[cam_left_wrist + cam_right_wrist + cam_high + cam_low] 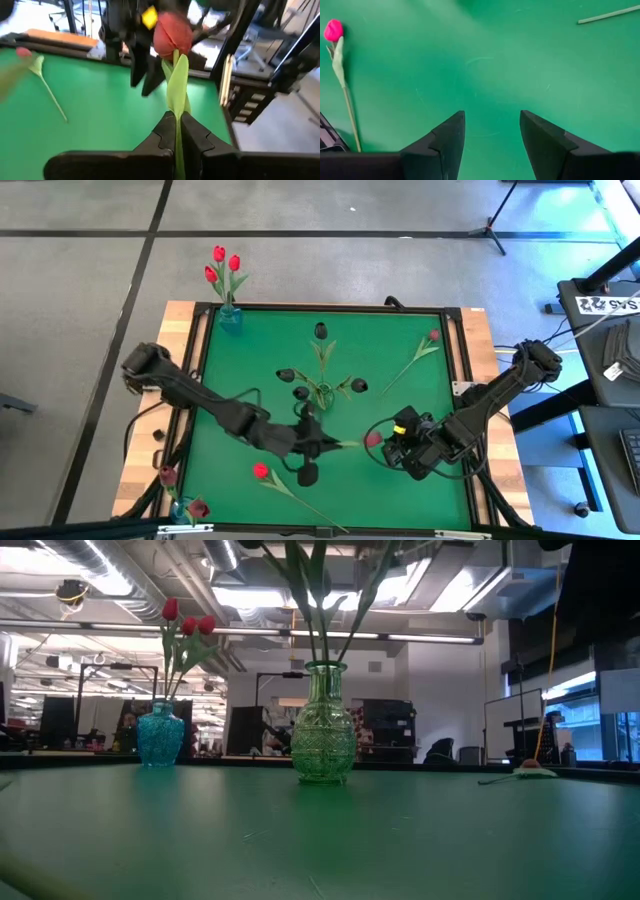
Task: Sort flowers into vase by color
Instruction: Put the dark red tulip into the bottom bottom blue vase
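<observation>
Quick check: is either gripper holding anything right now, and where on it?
The left gripper pinches a red tulip by its stem, below the head. The right gripper is open over the mat, holding nothing.

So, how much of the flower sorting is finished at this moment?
Done: three bright red tulips stand in the blue glass vase, and dark tulips fill the clear green glass vase.

In hand: the left gripper, jaws shut, holds a red tulip by its stem. The right gripper hangs open.

Left: a red tulip and a pinkish-red tulip lie on the green mat.
</observation>
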